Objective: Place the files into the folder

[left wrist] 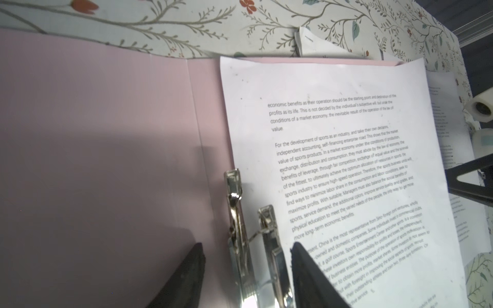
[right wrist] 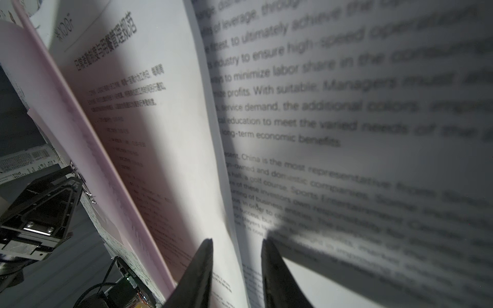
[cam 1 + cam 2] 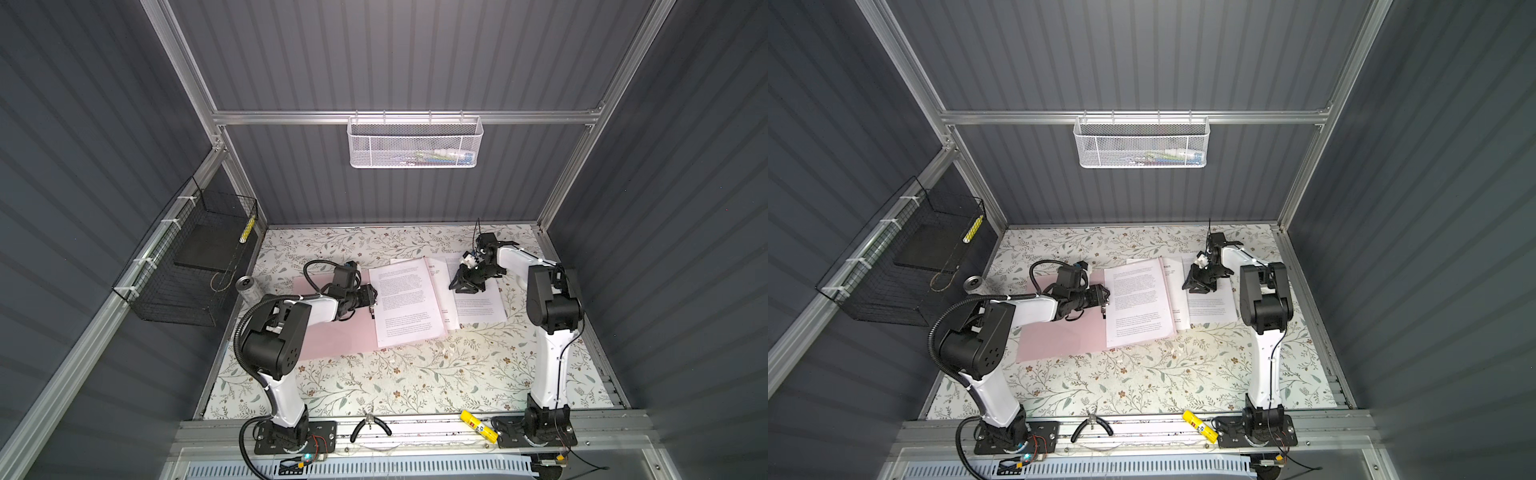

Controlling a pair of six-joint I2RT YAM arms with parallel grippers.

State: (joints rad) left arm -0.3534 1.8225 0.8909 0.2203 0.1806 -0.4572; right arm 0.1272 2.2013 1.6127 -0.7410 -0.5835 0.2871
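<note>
Though the files [image 3: 405,303] lie fanned over the open folder's [image 3: 328,332] right leaf and onto the counter [image 3: 415,382], they are thin, limp and slippery, so take an edge. My right tool [image 2: 237,240], narrowly parted, straddles a sheet edge. My left tool [image 1: 246,244], half open, straddles the spine clip [image 1: 234,202] ungripped.

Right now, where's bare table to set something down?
Widest free patch: floral table between left arm base and right arm base, in front of the pink folder; a few white scraps there. Narrower strip between the files and back wall. Crowded: middle band, folder, files, can at left.
</note>
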